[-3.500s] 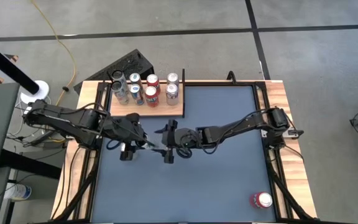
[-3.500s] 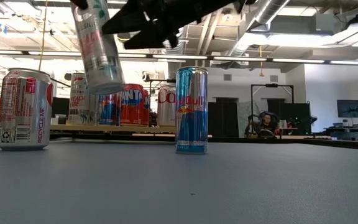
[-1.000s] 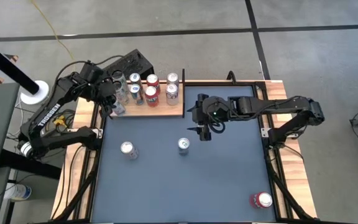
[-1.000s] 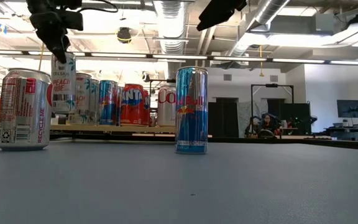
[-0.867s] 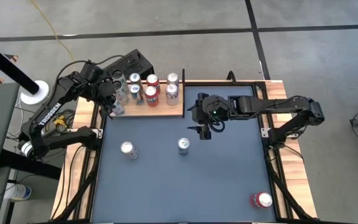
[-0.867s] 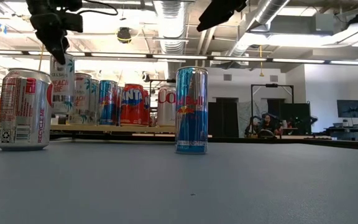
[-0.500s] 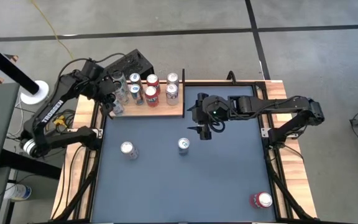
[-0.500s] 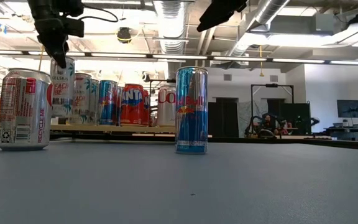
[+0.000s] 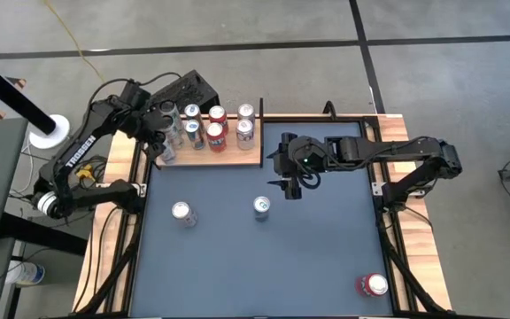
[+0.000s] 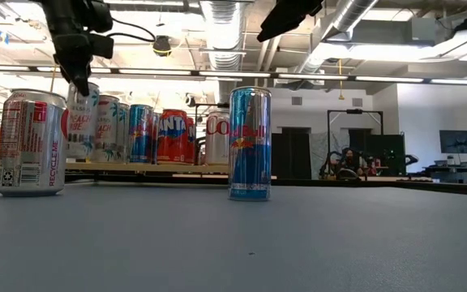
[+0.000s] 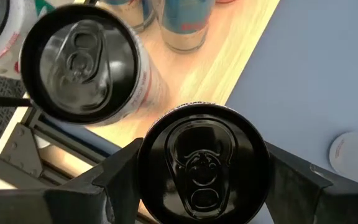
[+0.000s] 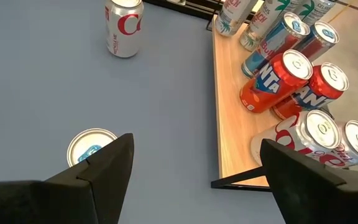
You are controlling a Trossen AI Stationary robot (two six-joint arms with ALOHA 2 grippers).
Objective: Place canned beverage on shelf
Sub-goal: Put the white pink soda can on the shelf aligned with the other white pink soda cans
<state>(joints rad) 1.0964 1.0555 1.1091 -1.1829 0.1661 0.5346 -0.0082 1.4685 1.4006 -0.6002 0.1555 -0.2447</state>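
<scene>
Gripping a slim can [image 11: 202,163] over the shelf [image 9: 237,152], left fingers [image 11: 122,169] hide its label; right fingers [image 12: 107,163] spread.

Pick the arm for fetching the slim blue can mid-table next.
Right. The right gripper hangs open and empty beside the slim blue can, while the left gripper is busy over the shelf, clamped on a white can.

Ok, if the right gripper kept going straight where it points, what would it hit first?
The right gripper would probably meet bare tabletop first, passing between the slim can and the shelf edge; depth is unclear.
</scene>
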